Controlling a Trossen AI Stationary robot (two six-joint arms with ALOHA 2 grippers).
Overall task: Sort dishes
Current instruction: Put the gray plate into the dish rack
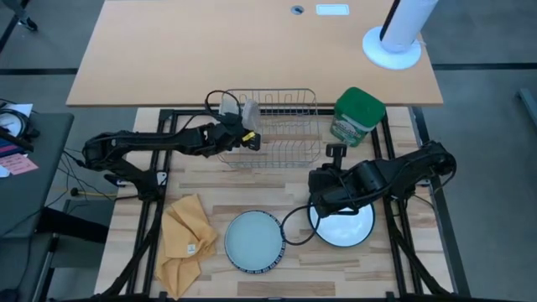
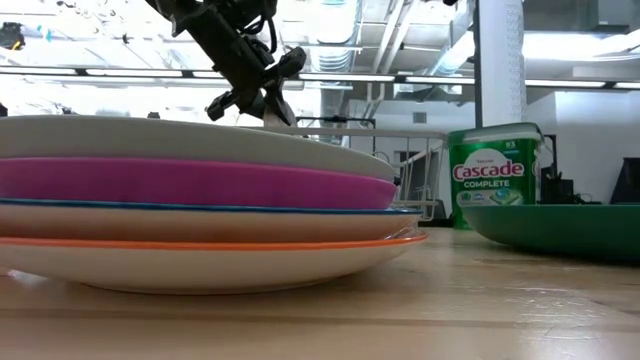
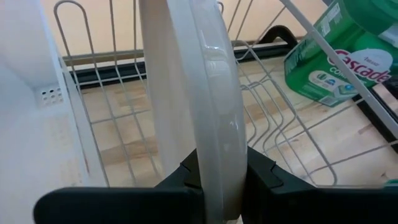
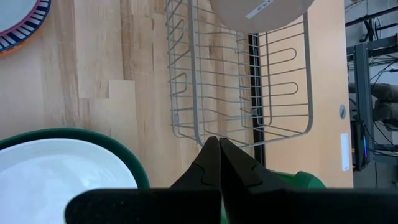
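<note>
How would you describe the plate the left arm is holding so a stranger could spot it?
Find the wire rack at the table's back. At its left end the left gripper pinches a pale grey plate upright on edge, unlike the plates lying flat nearer the front.

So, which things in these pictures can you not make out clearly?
- Stack of plates: the high view shows only the top plate and a patterned rim beneath it; the low view cuts the stack off at its left edge.
- Held plate in the left hand: neither broad side is shown whole, since the left wrist view sees it edge-on and the right wrist view cuts it off.
- Wire rack: the stack hides its base in the low view.
- White plate with green rim: the right arm covers part of it in the high view.
</note>
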